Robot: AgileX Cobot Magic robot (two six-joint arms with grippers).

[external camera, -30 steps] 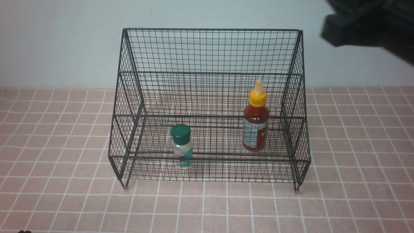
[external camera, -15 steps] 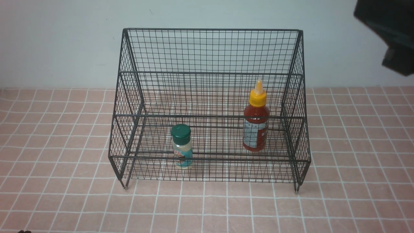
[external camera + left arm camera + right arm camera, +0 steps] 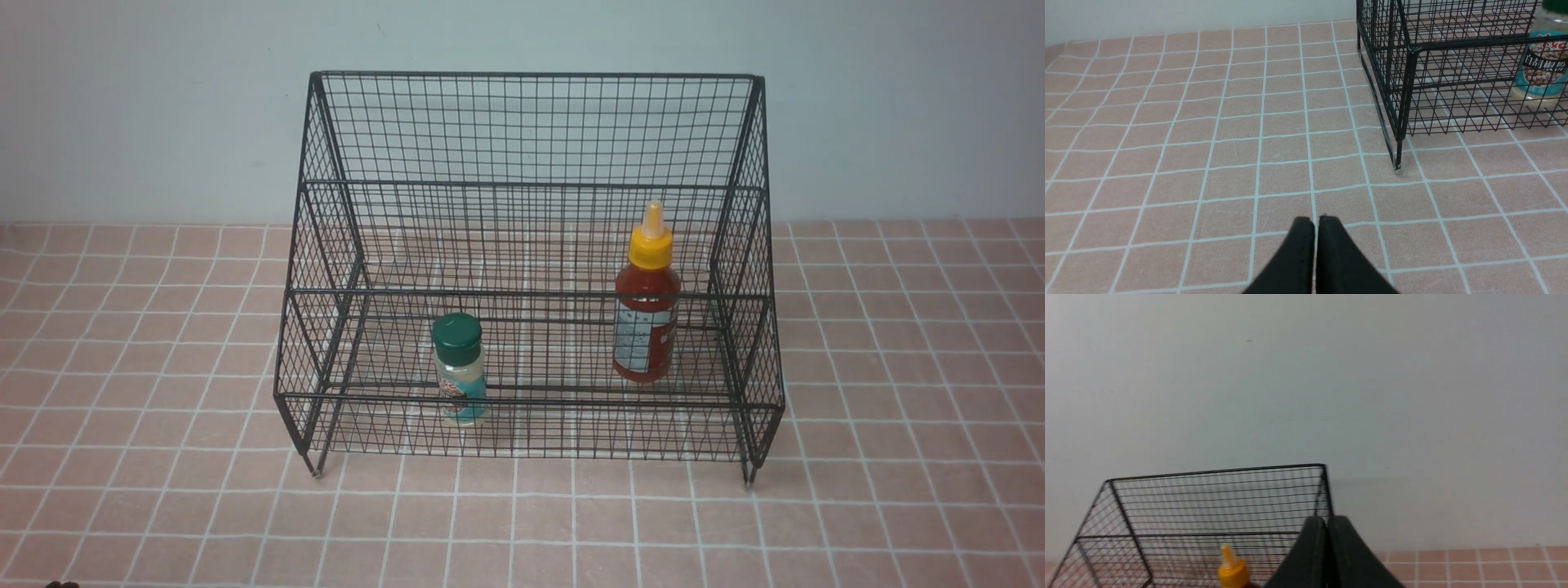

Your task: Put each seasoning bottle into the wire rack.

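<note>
1. Rack (image 3: 531,269) stands mid-table (image 3: 147,506), grid back to the wall. Both bottles are inside it and upright.
2. Shaker (image 3: 459,369): lowest front tier, a little left of centre, just behind the front rail. Left wrist view shows it (image 3: 1541,65) through the mesh, resting on the tier floor.
3. Sauce bottle (image 3: 647,304): right part of the rack, one tier back from the shaker as far as I can judge. Nozzle points straight up, so its long axis is vertical. Right wrist view catches only the yellow cap (image 3: 1232,569).
4. Left gripper (image 3: 1316,245): fingers pressed together, nothing between them. It hangs low over bare table; the rack's near-left foot lies ahead of it, off to one side, and the shaker is beyond that corner.
5. Right gripper (image 3: 1327,547): also closed and empty. It sits high, looking at the wall across the rack's top edge, with the sauce bottle below it.
6. Only a small tip of the left arm shows in the front view.
7. Judgement: no bottle is left outside the rack, so the task looks complete. No further pick seems needed; were one needed, the left arm is nearer the shaker and the right nearer the sauce bottle.
</note>
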